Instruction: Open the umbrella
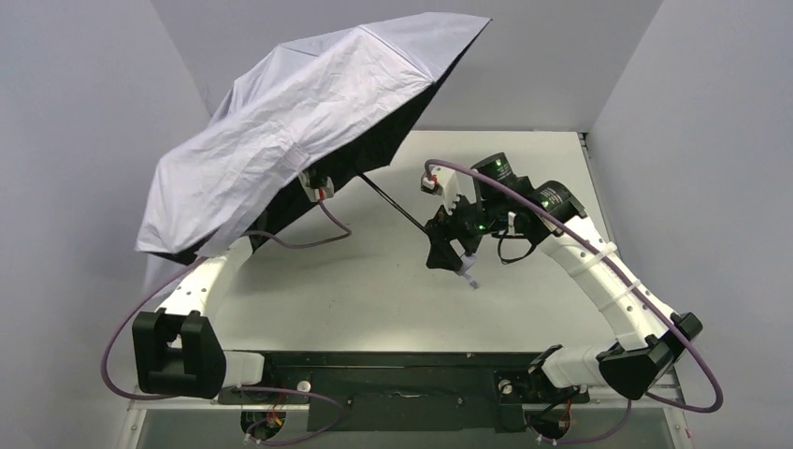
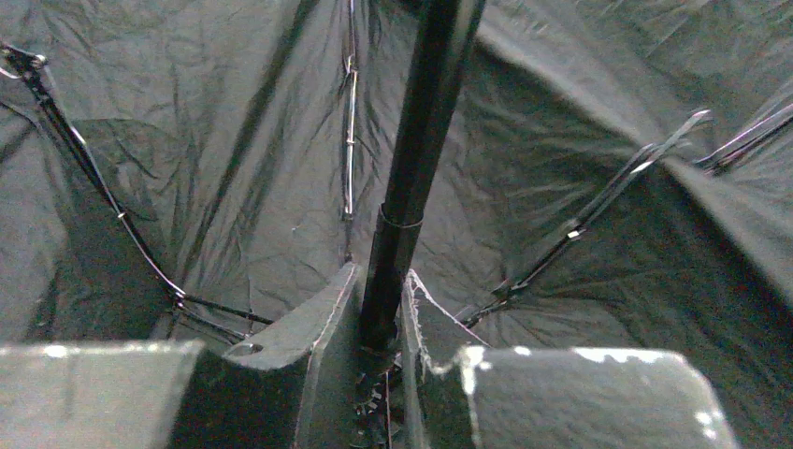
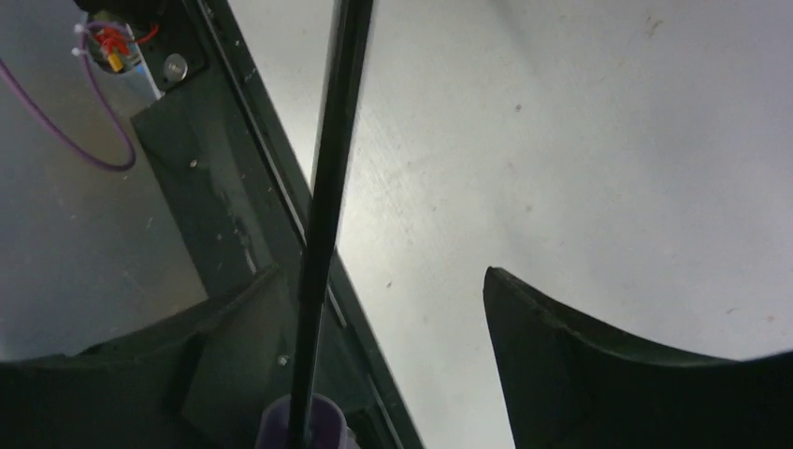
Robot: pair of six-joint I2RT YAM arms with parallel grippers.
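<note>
We see the umbrella (image 1: 299, 122) open. Its pale canopy (image 1: 281, 140) is spread and tilted, raised above the left and far part of the table (image 1: 374, 299), with the black inner side facing down toward the right. The thin black shaft (image 1: 393, 201) runs from under the canopy down to the right.

The left gripper (image 2: 383, 290) is under the canopy. Its fingers (image 2: 309, 318) stand narrow and press on the shaft (image 2: 421, 140) from both sides, so this gripper holds the umbrella. Around it we see the black fabric and the thin metal ribs (image 2: 580, 220).

The right gripper (image 3: 379, 276) is at the lower end of the shaft, above the middle of the table. Its fingers (image 3: 580, 346) stand wide apart and do not clamp anything. The shaft (image 3: 327, 168) passes between them, close beside one finger and well apart from the other. We cannot tell if it touches the near finger. The lilac handle (image 3: 304, 421) shows at the bottom edge of the right wrist view, at the end of the shaft.
</note>
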